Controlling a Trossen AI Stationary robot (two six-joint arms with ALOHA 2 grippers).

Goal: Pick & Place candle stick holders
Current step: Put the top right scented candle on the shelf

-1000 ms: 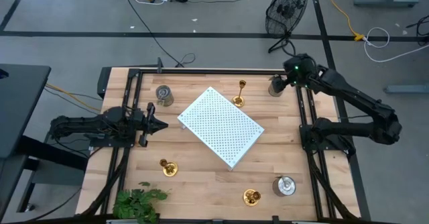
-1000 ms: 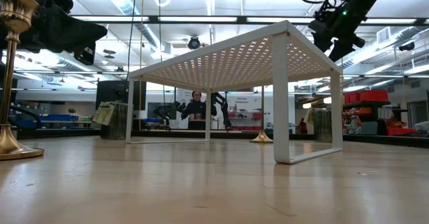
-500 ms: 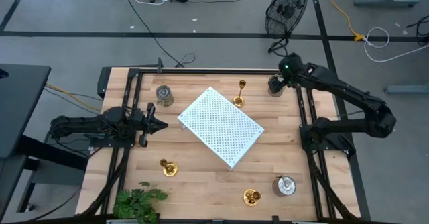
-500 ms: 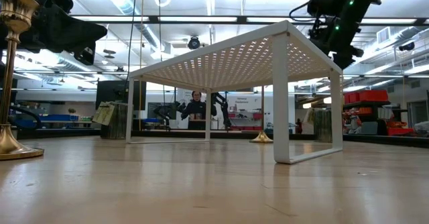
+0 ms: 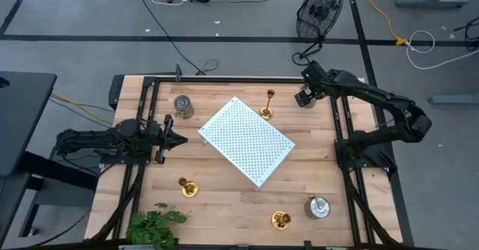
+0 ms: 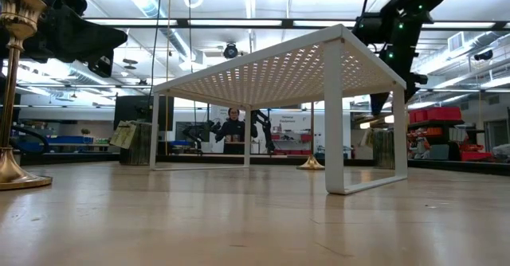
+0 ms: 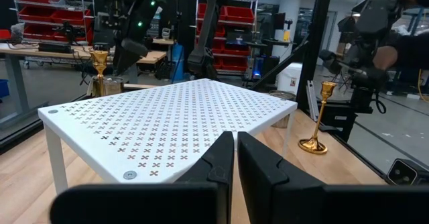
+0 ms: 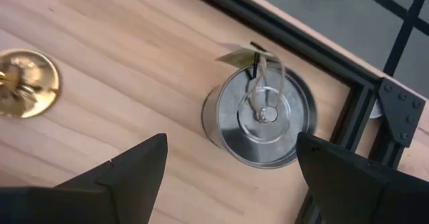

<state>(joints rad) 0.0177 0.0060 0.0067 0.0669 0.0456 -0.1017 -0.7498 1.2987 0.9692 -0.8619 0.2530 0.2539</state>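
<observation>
Six candle stick holders stand on the wooden table. The brass ones are at the far middle (image 5: 267, 105), near left (image 5: 187, 187) and near middle (image 5: 281, 220). Silver-grey ones stand at far left (image 5: 183, 105) and near right (image 5: 317, 207). A third silver holder (image 8: 260, 123), with a paper tag on a string, stands in the far right corner. My right gripper (image 8: 231, 177) hangs open above it, pointing steeply down, a finger off to each side and clear of it. My left gripper (image 7: 234, 163) is shut and level at the table's left side.
A white perforated board (image 5: 247, 140) on thin legs stands in the table's middle. A green plant (image 5: 156, 226) sits at the near left corner. Black frame rails (image 8: 295, 43) run close behind the far right silver holder. A brass holder's base (image 8: 27, 83) lies beside it.
My right gripper has come down over the silver holder in the far right corner, and has tipped more steeply downward. Its fingers have stayed open.
</observation>
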